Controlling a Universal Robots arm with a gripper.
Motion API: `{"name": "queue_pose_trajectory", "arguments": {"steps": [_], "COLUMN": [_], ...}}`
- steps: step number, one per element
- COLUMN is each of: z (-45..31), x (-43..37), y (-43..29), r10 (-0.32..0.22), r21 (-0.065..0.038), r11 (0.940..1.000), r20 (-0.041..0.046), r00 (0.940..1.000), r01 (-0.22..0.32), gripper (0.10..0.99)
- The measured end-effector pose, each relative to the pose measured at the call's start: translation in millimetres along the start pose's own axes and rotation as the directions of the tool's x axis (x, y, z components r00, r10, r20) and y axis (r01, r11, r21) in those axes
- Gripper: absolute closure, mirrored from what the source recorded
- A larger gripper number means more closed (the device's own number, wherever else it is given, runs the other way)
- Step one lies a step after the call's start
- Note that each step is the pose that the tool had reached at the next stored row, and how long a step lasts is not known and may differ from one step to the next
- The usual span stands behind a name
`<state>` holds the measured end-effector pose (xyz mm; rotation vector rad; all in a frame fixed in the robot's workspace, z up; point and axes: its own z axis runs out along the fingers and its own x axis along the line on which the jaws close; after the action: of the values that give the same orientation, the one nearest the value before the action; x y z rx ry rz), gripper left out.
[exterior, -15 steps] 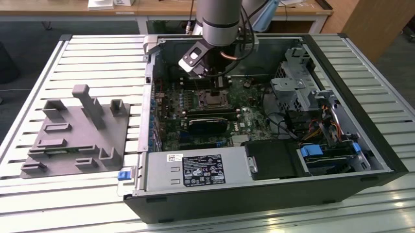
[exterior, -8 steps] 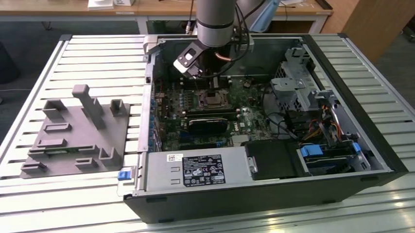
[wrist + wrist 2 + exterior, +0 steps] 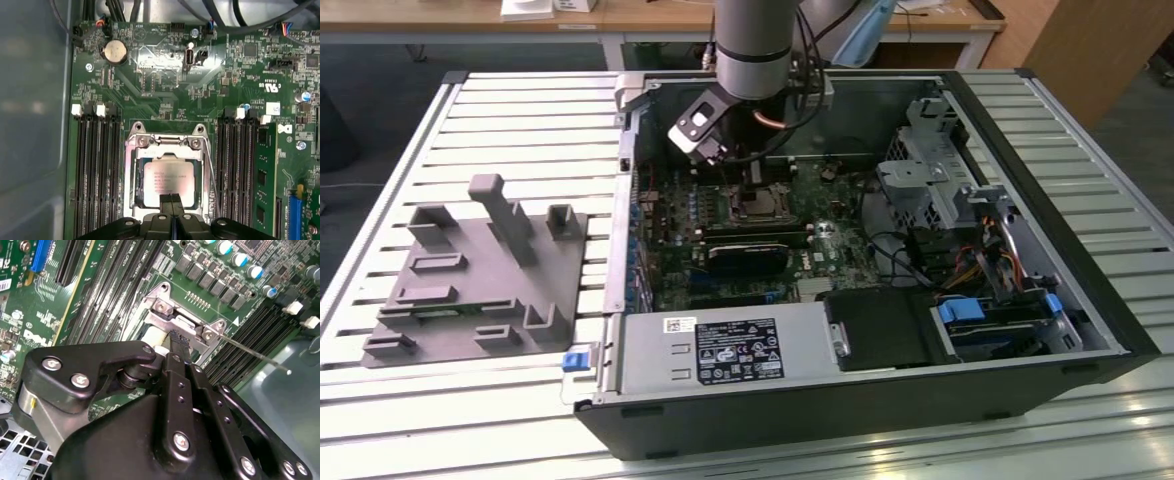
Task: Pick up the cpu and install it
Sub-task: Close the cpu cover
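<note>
The cpu point(image 3: 169, 181), a small square chip with a silver-grey top, lies flat inside the metal socket frame point(image 3: 133, 170) on the green motherboard point(image 3: 150, 75). My gripper point(image 3: 171, 196) is shut, its two black fingers pressed together with nothing between them, tips right at the cpu's near edge. In the second wrist view the gripper point(image 3: 179, 343) reaches down to the socket frame point(image 3: 165, 307), and the thin socket lever point(image 3: 255, 355) sticks out sideways. In the exterior view the gripper point(image 3: 751, 178) hangs inside the open computer case, just above the cpu point(image 3: 757, 207).
A grey plastic tray point(image 3: 467, 290) with raised holders lies on the slatted table at the exterior view's left. Memory slots point(image 3: 95, 170) flank the socket on both sides. The case holds a power supply point(image 3: 720, 350), drive cages point(image 3: 934, 170) and cables point(image 3: 907, 250).
</note>
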<state>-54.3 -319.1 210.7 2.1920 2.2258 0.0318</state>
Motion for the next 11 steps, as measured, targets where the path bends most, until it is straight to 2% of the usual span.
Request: {"name": "queue_pose_trajectory", "arguments": {"steps": [11], "z": [7.6], "x": [0.1], "y": [-2.1], "r10": [0.0], "r21": [0.0], "r11": [1.0], "r20": [0.0], "r00": [1.0], "r01": [0.0], "gripper": [0.98]}}
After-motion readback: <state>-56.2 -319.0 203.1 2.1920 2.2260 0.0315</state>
